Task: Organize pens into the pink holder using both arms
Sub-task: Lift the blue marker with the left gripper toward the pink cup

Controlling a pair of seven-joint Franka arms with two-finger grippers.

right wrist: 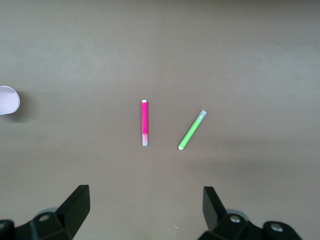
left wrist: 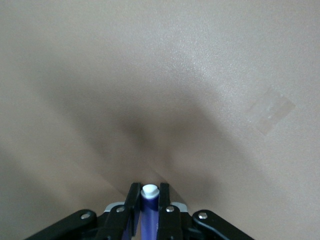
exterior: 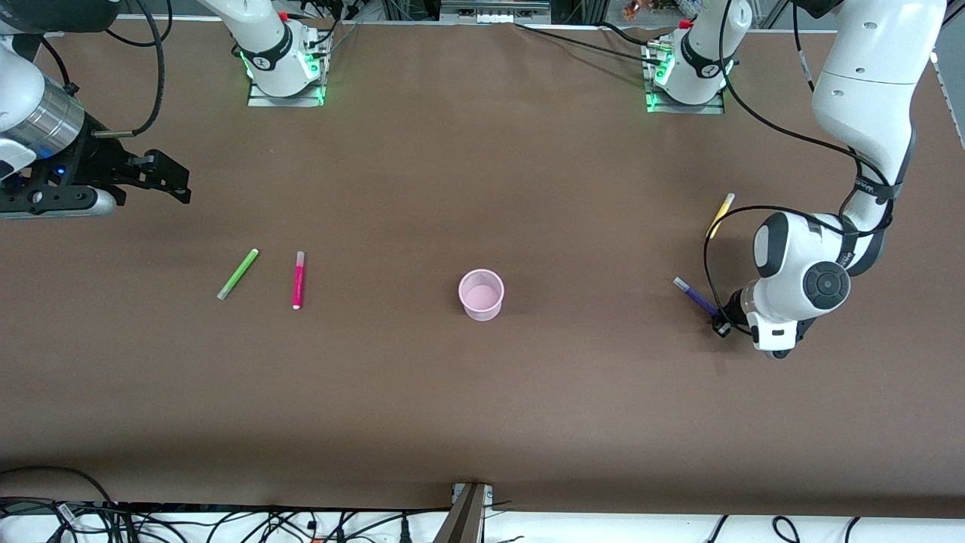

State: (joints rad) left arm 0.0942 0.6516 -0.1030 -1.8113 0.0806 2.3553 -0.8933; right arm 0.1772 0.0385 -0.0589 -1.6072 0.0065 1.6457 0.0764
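Note:
The pink holder [exterior: 481,294] stands upright mid-table. My left gripper [exterior: 721,326] is low at the table toward the left arm's end, shut on the dark purple pen [exterior: 696,297]. In the left wrist view the pen's pale tip [left wrist: 149,192] shows between the fingers of the left gripper [left wrist: 149,195]. The yellow pen [exterior: 720,215] lies farther from the front camera. My right gripper [exterior: 162,177] hangs open and empty over the right arm's end. The green pen [exterior: 238,273] and the magenta pen [exterior: 298,280] lie there on the table. The right wrist view shows the right gripper [right wrist: 145,202], the magenta pen [right wrist: 144,123], the green pen [right wrist: 192,130] and the holder's edge [right wrist: 7,100].
The arm bases [exterior: 283,68] [exterior: 686,75] stand along the table's back edge. Loose cables [exterior: 226,520] run below the edge nearest the front camera. A pale tape patch [left wrist: 270,111] lies flat on the table by the left gripper.

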